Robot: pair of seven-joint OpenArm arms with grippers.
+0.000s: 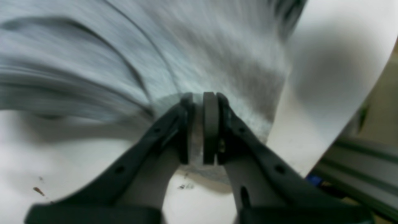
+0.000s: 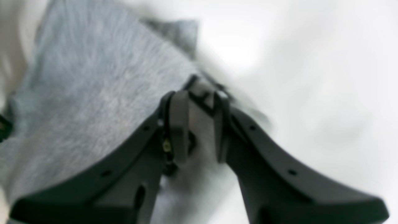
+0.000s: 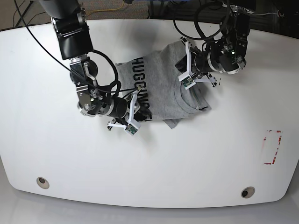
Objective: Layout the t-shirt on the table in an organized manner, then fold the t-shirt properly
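Observation:
The grey t-shirt [image 3: 159, 88] lies crumpled in the middle of the white table [image 3: 210, 163], its black lettering facing up on its left part. My left gripper [image 3: 183, 67] is at the shirt's right edge. In the left wrist view the left gripper [image 1: 196, 130] is shut on a thin fold of the t-shirt [image 1: 155, 46]. My right gripper [image 3: 139, 108] is at the shirt's lower left edge. In the right wrist view the right gripper [image 2: 200, 130] has its pads close together with the t-shirt [image 2: 93, 77] edge pinched between them. Both wrist views are blurred.
Two metal grommet holes [image 3: 42, 182] [image 3: 247, 192] sit near the table's front edge. A red-outlined rectangle mark [image 3: 273, 147] is at the right. Cables run along the back edge. A metal rail [image 1: 357, 161] shows beyond the table edge in the left wrist view.

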